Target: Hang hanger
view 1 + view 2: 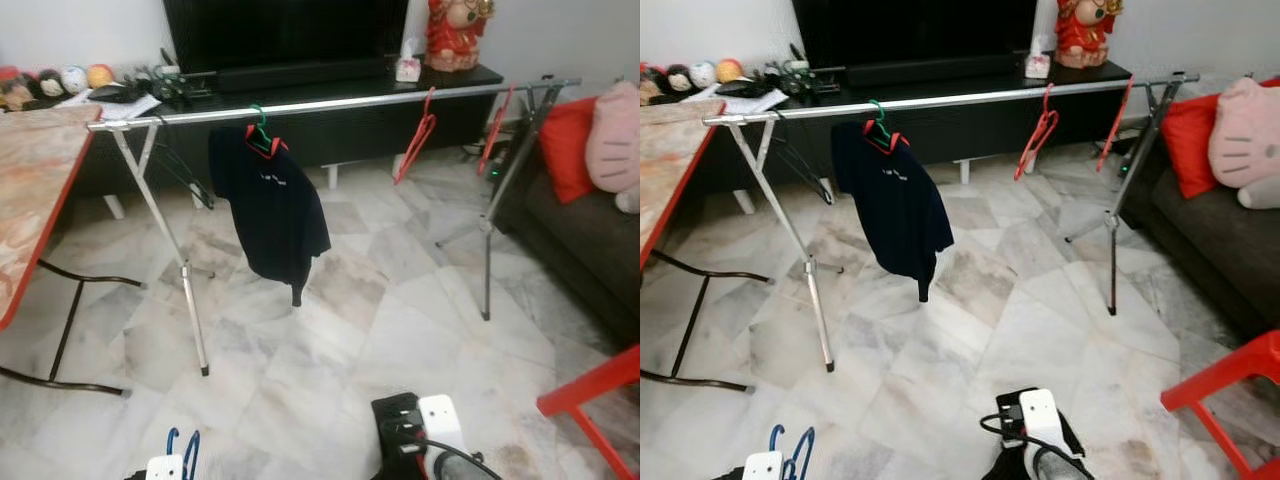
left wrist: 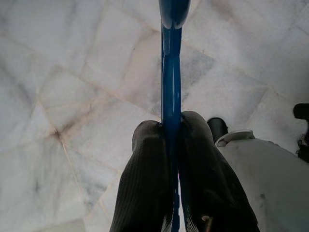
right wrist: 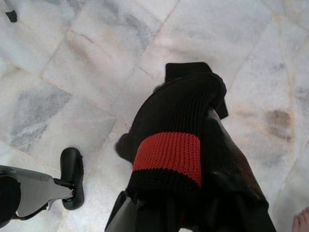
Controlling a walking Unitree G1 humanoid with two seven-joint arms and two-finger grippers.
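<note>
While both arms hang low at the robot's front, the left gripper (image 2: 172,126) pinches a blue hanger (image 2: 171,72) between its two black fingers (image 2: 147,179), which are pressed against the plastic from either side. The blue hook (image 1: 182,446) rises just above that gripper, over the pale marble floor (image 1: 330,340). Beside it, the right gripper (image 3: 193,145) is wrapped in a black knitted garment with a red band (image 3: 169,152); the cloth covers the fingers, so their spread cannot be told. A bare toe (image 3: 301,220) shows close beside this gripper on the tiles.

Well ahead of both grippers stands a silver drying rack (image 1: 940,101), its rail spanning the room on crossed legs. From the rail, ahead of the left gripper, hangs a dark T-shirt (image 1: 892,205) on a green hanger (image 1: 876,120). Further along the rail, ahead of the right gripper, hang two red hangers (image 1: 1038,133), with no garment on them. Behind the rack sits a black TV console (image 1: 330,110). Off to the left gripper's side stands a folding table (image 1: 30,190); off to the right gripper's side are a dark sofa (image 1: 1210,240) with a red cushion (image 1: 1188,130) and a red plastic chair (image 1: 595,400).
</note>
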